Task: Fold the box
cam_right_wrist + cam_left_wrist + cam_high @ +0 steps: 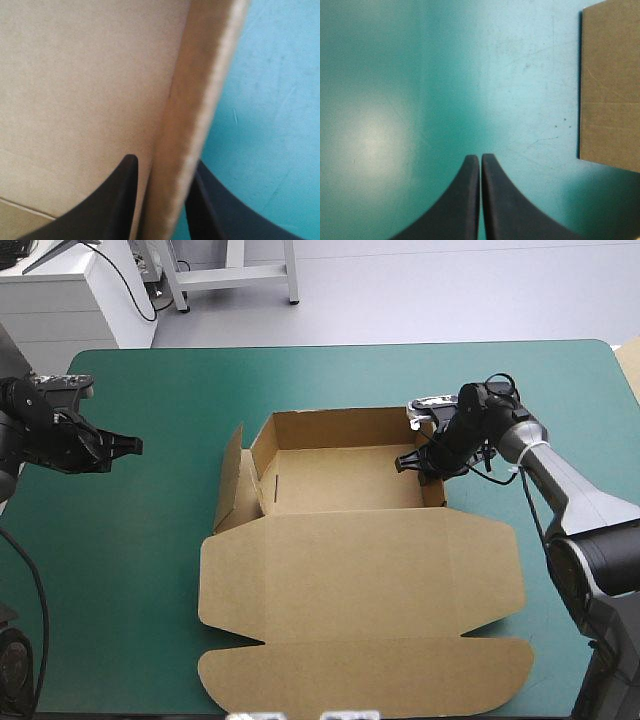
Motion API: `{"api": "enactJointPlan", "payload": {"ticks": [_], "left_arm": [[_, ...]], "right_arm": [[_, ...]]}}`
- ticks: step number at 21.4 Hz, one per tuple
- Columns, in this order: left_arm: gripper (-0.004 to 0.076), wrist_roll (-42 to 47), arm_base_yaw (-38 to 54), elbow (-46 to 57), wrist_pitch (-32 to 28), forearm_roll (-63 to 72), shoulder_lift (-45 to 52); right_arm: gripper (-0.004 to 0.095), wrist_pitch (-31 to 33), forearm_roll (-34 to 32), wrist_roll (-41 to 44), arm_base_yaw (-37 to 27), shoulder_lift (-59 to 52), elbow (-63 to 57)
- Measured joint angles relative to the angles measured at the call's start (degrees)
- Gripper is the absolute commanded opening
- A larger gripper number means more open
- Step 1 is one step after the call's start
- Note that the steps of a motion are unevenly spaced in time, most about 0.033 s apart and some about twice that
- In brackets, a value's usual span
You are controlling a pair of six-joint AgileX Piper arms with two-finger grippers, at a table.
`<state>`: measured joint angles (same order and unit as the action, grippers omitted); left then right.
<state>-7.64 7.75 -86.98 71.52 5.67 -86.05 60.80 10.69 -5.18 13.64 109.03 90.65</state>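
Now my right gripper pinches the box by its right wall, straddling it inside and out; my left gripper, closed on nothing, hangs well off its left flap.

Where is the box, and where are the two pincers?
box (pixel 360 570): high view, on its flat lid.
left pincer (pixel 480 158): left wrist view, where the shut fingertips meet.
right pincer (pixel 164 161): right wrist view, between fingertips pinching the box wall.

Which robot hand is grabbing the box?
The right hand: it pinches the right wall of the box. The left hand is shut on nothing, over the teal-green cover beside the box.
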Motion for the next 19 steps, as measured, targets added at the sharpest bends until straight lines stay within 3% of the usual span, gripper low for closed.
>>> {"api": "enactJointPlan", "payload": {"ticks": [3, 10, 19], "left_arm": [[-0.0008, 0.0, 0.0, 0.0, 0.0, 0.12, 0.0], [-0.0008, -0.22, 0.0, 0.0, -1.88, 6.52, 0.0], [-0.0008, -2.55, 0.0, 0.0, -2.08, 11.9, 0.0]], "right_arm": [[-0.0021, -1.57, 2.53, 0.42, 0.0, -2.05, 0.0], [-0.0021, -1.98, 0.91, 0.61, -0.3, -13.17, 0.0], [-0.0021, 1.99, 0.86, -0.14, -6.69, -20.31, 0.0]]}}
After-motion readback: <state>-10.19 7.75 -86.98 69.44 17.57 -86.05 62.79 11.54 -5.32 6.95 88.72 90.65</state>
